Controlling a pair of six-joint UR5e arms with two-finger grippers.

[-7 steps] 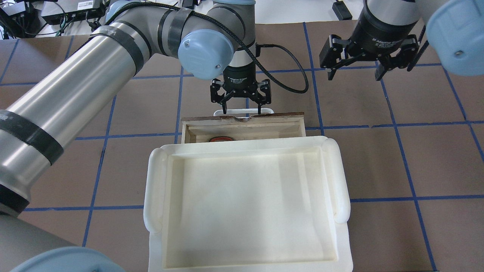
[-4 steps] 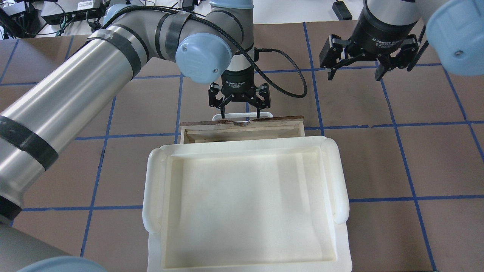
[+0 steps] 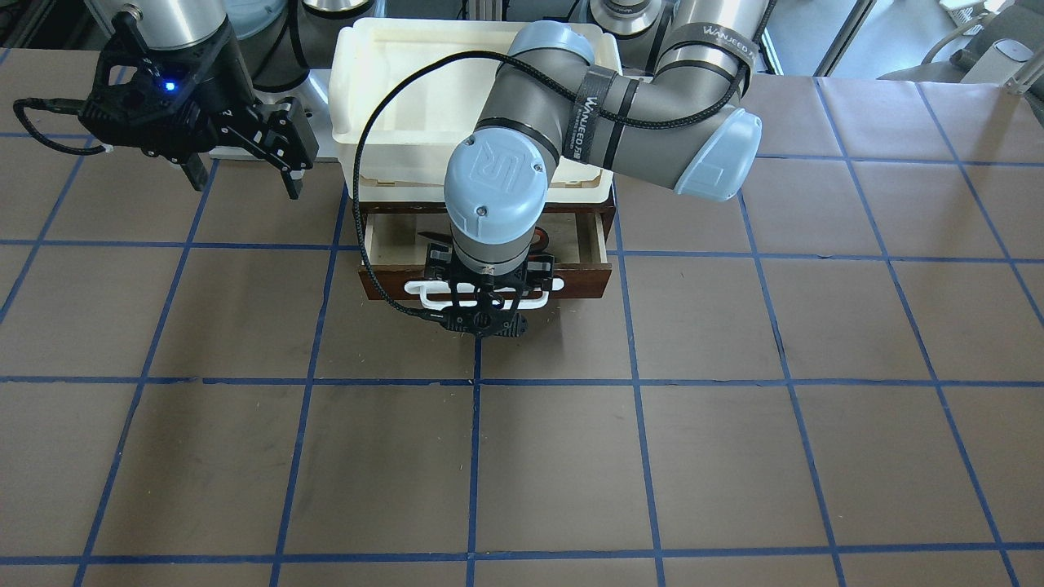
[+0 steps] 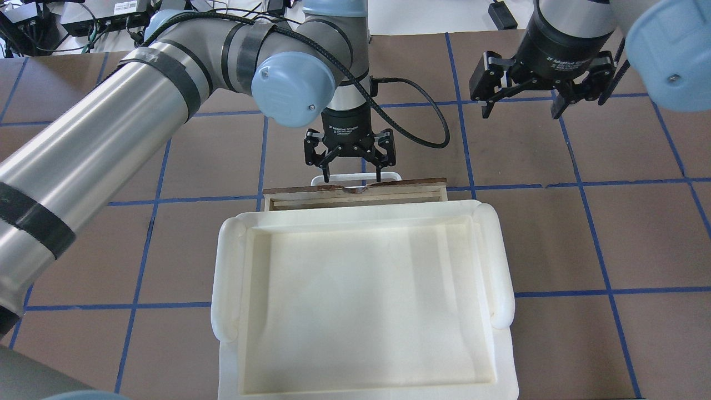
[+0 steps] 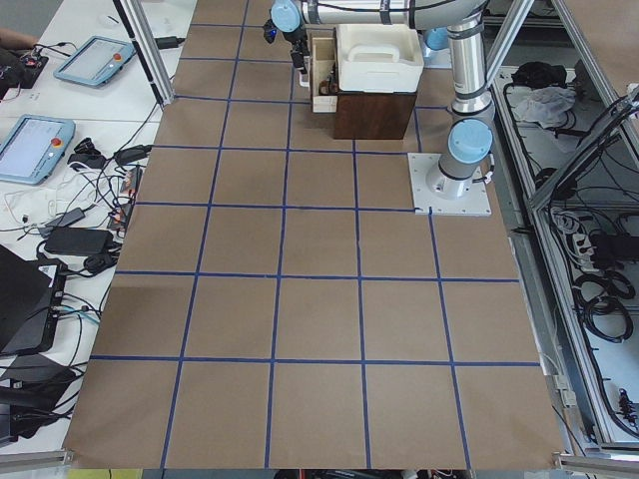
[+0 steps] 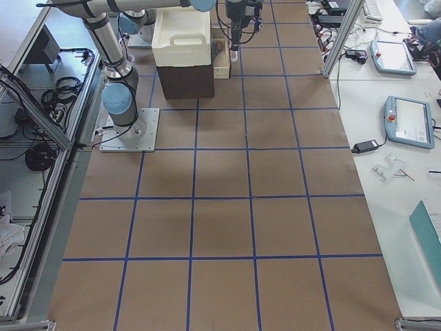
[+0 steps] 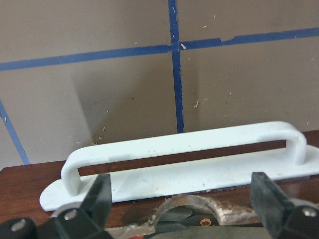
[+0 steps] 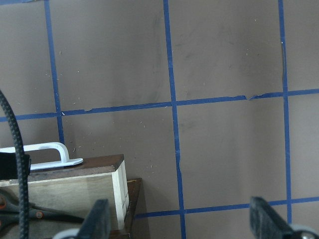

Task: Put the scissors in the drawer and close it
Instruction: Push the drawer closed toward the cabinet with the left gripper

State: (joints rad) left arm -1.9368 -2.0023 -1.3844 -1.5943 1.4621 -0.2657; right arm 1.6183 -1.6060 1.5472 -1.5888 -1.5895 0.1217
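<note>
The drawer (image 4: 355,191) sticks out a short way from under the cream tray, its dark brown front (image 3: 391,285) and white bar handle (image 7: 184,144) facing away from the robot. The scissors (image 3: 542,239) lie inside it, mostly hidden by the left wrist; they also show in the right wrist view (image 8: 30,211). They are hidden in the overhead view. My left gripper (image 4: 354,178) is open and empty, fingers pointing down at the drawer front beside the handle (image 3: 488,273). My right gripper (image 4: 520,111) is open and empty, raised off to the right of the drawer (image 3: 245,186).
A cream-white plastic tray (image 4: 222,278) sits on top of the dark wooden cabinet (image 6: 185,79) that holds the drawer. Brown table paper with blue tape lines (image 4: 577,183) surrounds it. A black cable (image 3: 367,204) loops from the left wrist over the drawer.
The left gripper has moved toward the robot and the drawer has slid further in. The orange-red scissor loop seen in the overhead view a second ago is now under the tray.
</note>
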